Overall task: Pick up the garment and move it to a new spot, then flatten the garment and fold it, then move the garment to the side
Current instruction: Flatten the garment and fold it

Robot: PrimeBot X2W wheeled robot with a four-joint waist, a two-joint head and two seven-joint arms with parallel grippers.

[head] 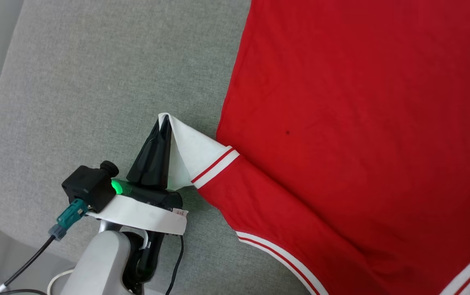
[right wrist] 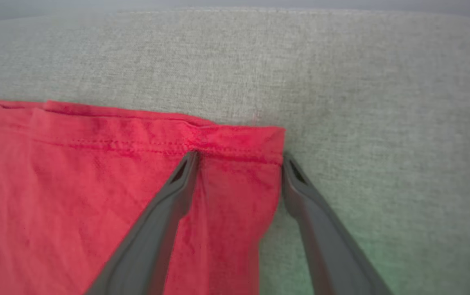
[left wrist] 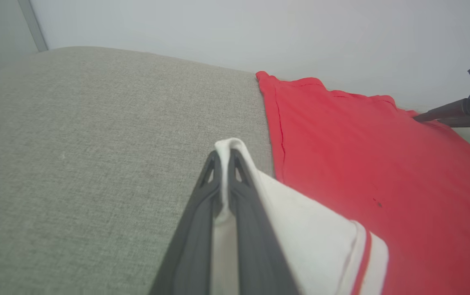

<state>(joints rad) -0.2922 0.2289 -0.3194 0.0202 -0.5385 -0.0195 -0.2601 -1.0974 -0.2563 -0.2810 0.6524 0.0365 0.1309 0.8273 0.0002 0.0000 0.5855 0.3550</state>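
Garment (head: 341, 123) spreads right of left pincer (head: 163, 125) clamping its sleeve; right pincer (right wrist: 239, 157) gapes over its hem.

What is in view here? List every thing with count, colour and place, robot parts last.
garment: one, red with red-and-white striped trim, spread over the right side of the padded surface in the head view.
white sleeve: one, white, at the garment's left edge, pulled up into a peak.
padded surface: one, grey woven fabric, under the garment.
wall: one, pale grey, behind the surface in the left wrist view.
cables: at least two, black, beside the forearm at the head view's lower left.
left gripper: one, dark, shut on the white sleeve.
right gripper: one, dark, open, one finger over a hemmed red corner, the other over grey fabric.
forearm: one, pale, below the left gripper.
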